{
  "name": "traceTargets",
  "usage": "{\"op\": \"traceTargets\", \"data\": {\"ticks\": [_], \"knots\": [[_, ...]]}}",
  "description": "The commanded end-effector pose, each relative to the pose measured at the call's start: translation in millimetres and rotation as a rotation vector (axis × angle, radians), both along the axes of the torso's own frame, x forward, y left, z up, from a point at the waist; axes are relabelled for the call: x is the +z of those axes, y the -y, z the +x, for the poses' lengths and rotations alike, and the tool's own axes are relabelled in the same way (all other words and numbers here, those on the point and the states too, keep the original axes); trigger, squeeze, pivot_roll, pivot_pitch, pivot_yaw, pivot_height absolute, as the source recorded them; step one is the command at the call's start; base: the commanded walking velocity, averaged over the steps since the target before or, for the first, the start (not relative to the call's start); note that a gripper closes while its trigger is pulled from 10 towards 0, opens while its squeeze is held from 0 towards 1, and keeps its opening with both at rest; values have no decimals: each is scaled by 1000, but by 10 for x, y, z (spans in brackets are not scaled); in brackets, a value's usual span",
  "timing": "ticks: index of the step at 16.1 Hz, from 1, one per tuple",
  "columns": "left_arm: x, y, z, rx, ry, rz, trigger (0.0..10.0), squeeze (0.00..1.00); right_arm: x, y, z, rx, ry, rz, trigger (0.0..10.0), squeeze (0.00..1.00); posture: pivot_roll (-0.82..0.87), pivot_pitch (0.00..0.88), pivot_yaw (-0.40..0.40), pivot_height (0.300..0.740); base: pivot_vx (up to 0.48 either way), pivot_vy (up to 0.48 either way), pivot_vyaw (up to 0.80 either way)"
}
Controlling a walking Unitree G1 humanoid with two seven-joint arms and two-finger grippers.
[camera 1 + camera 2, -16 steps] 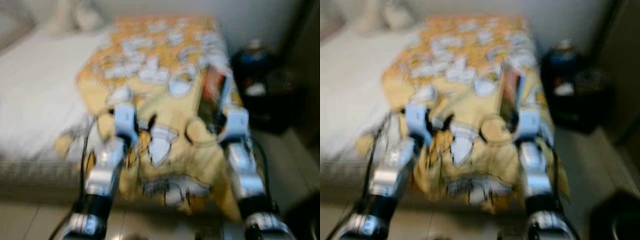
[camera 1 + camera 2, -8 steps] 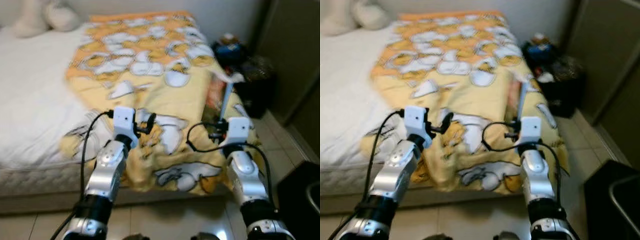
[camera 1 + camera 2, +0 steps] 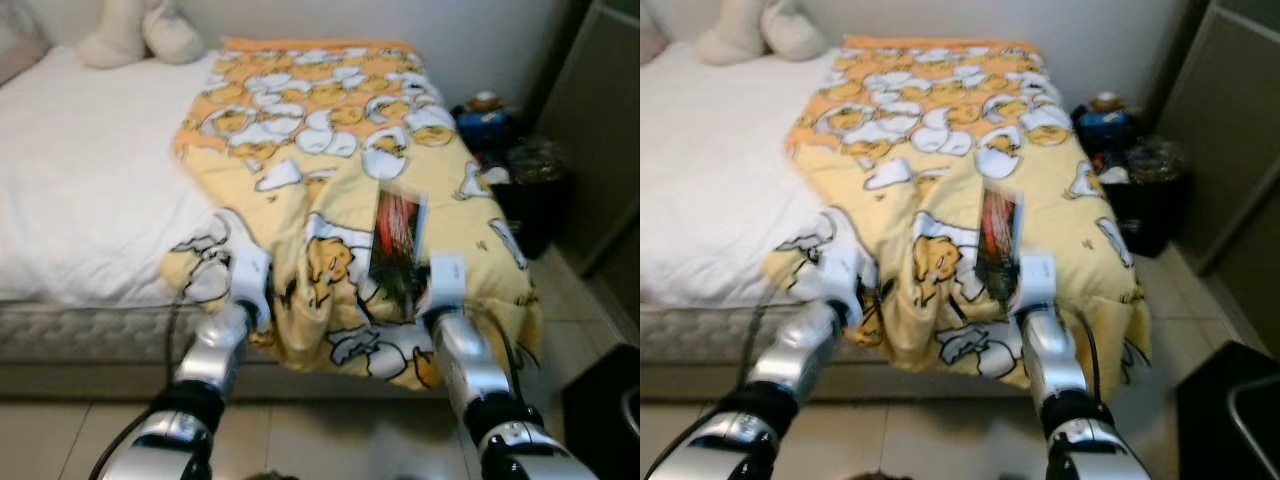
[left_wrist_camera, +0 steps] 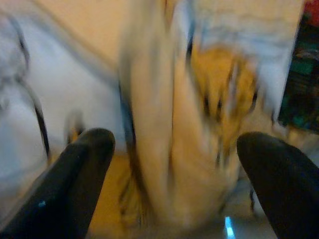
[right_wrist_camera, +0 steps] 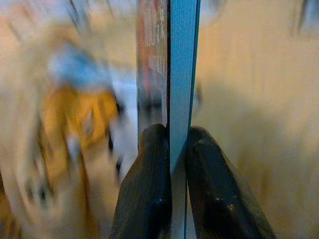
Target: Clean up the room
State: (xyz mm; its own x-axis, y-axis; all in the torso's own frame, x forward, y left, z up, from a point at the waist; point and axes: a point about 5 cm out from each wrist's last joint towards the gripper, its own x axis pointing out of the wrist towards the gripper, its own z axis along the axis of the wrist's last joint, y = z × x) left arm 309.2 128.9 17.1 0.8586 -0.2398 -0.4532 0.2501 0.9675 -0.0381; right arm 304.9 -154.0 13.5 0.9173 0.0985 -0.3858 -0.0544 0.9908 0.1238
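Bed (image 3: 80, 200) lying under a yellow blanket (image 3: 330, 130), right gripper (image 5: 177, 149) pinching a thin book (image 3: 396, 245) by its edge above the blanket's foot end, left gripper (image 4: 174, 164) hovering with fingers (image 4: 79, 174) spread wide over a blanket fold.

Home bedroom, bed (image 3: 90, 200) with white sheet, yellow cartoon blanket (image 3: 330, 130), plush toy (image 3: 140, 30)

Head eyes look down over the bed (image 3: 90, 200); wrist cameras sit close above its blanket (image 3: 330, 130).
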Motion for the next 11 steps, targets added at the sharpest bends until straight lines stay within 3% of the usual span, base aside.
{"op": "traceTargets", "data": {"ticks": [1,4,5,6,9,10,11], "knots": [[-308,-1,-220,16,-191,27,10000,0,-132,73,-74,-24,-95,-32,0,0,-122,0,59,740,0,0,0],[-604,16,-537,-128,-342,203,10000,0,-350,93,-244,-27,-263,-76,0,0,-162,0,71,740,0,0,0],[-690,23,-650,-253,-374,318,10000,0,-454,83,-347,-27,-339,-86,0,0,-170,0,74,740,0,0,0],[-759,-40,-740,-280,-419,386,10000,0,-555,87,-460,-64,-422,-58,0,0,-172,0,72,740,0,0,0],[-845,-153,-869,-215,-482,381,10000,0,-701,47,-652,-85,-536,-30,0,0,-187,0,66,740,0,0,0],[-850,-195,-876,-157,-477,362,10000,0,-732,11,-694,-83,-562,1,0,0,-187,0,63,740,0,0,0],[-822,-227,-829,-36,-459,287,10000,0,-762,-13,-739,-84,-586,18,0,0,-193,0,65,740,0,0,0]]}}
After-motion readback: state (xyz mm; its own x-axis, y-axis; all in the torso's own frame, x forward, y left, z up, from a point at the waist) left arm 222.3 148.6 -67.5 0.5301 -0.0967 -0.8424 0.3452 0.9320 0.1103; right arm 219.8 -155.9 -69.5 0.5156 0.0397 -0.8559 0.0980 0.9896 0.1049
